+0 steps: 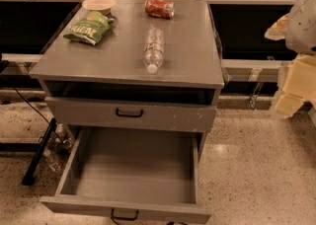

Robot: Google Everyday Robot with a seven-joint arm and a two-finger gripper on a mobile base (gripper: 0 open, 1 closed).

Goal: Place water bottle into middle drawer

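Water bottle (153, 46) lies on its side on the grey cabinet's top surface (192, 46), about mid-surface and a bit right of centre. Its white cap (152, 67) points at the front edge and its base points back toward the red can (159, 8). We read the long axis as running front to back, nearly square to the front edge, so a grasp across the ribbed body would come in from the sides. The gripper (292, 91) sits at the far right edge of the view, off the surface and past the cabinet's right side, well apart from the bottle. It is wide open, and it holds nothing we can see. From the gripper the bottle lies to picture-left and further back, with nothing standing between them on the surface. The chip bag (89, 26) and bowl (98, 4) are off at the back-left corner, clear of that path. The middle drawer (133, 169) is pulled fully out at the bottom with its tray bare. It sits directly below and in front of the bottle. The drawer front above (129, 113) is closed. We judge the reach has not started; next comes a sideways approach over the right edge of the surface.
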